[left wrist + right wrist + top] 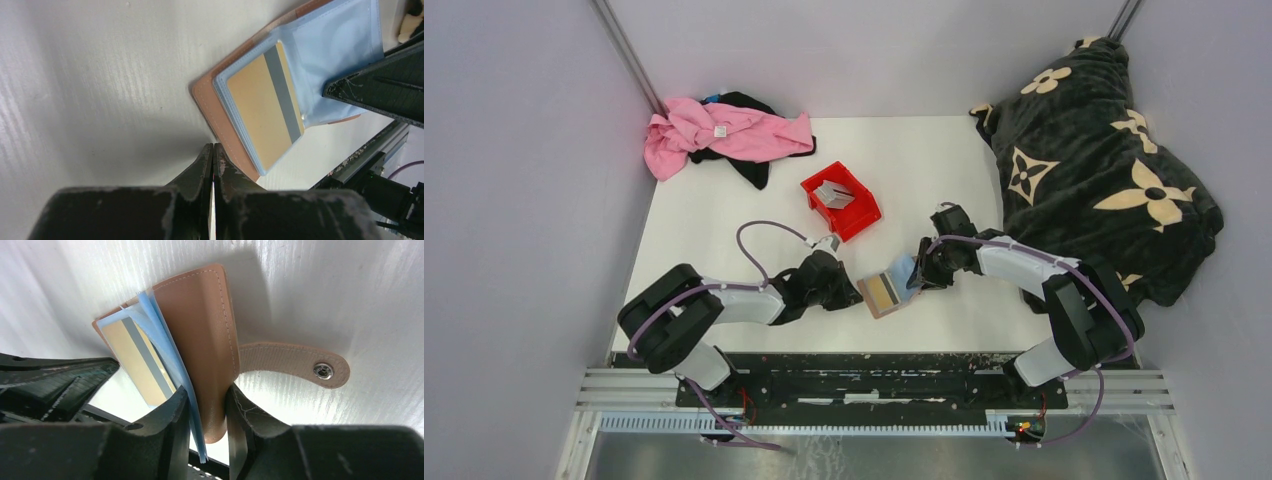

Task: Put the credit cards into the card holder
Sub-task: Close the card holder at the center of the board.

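The tan card holder (888, 291) lies open on the white table between my two grippers. A gold credit card with a grey stripe (262, 110) sits in its pale blue plastic sleeves (165, 340). My right gripper (207, 395) is shut on the raised right cover and the sleeves, and the snap tab (295, 365) sticks out past it. My left gripper (214, 146) is shut with nothing in it. Its tips rest at the edge of the card holder's tan left cover (207, 97). More grey credit cards (834, 193) lie in the red bin.
The red bin (861, 212) stands just behind the card holder. A pink cloth (724, 130) over a black garment (749, 168) lies at the back left. A dark flower-patterned blanket (1094, 150) fills the right side. The table's near edge is close in front of both grippers.
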You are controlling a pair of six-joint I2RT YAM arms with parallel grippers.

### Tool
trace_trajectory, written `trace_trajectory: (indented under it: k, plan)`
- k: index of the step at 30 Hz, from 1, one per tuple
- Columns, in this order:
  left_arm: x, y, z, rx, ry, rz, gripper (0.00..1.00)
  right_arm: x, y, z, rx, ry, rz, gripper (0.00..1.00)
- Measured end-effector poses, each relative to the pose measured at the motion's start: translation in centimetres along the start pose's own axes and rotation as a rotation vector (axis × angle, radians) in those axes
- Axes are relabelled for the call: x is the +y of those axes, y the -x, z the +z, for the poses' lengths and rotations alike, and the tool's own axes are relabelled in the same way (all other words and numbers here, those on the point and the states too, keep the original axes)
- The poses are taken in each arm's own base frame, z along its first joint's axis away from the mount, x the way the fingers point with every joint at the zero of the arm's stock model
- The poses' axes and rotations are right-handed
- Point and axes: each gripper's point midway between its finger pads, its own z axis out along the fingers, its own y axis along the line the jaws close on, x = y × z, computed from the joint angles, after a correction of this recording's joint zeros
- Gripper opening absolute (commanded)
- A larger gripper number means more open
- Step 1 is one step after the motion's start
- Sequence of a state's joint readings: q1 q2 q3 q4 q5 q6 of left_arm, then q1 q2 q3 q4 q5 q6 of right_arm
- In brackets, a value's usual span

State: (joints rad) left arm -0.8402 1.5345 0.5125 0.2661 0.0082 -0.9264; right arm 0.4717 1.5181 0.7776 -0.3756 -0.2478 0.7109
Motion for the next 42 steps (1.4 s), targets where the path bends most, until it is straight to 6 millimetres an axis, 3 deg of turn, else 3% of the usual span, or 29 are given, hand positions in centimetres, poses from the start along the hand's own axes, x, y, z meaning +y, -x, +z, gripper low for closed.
trace_trajectory:
  k: [11, 20, 25, 33, 42]
  plan:
    - [-0.6, -0.8, -0.1, 0.014, -0.075, 0.002, 0.21, -0.1, 1.7, -0.4, 0.019, 0.08, 0.274, 0.01]
    - [-1.5, -1.0, 0.2, 0.02, -0.119, -0.017, 0.34, 0.6, 1.5, -0.3, 0.057, 0.129, 0.362, 0.01]
    - [-1.5, -0.9, -0.2, 0.005, -0.121, -0.047, 0.34, 0.4, 1.3, -0.4, 0.07, 0.131, 0.378, 0.01]
    - [0.2, -1.0, -1.7, -0.045, -0.09, -0.117, 0.32, 0.1, 1.0, -0.5, 0.086, 0.142, 0.397, 0.01]
    - [-0.5, -0.6, -0.4, -0.044, -0.101, -0.133, 0.28, 0.3, 0.4, -0.4, 0.111, 0.161, 0.415, 0.01]
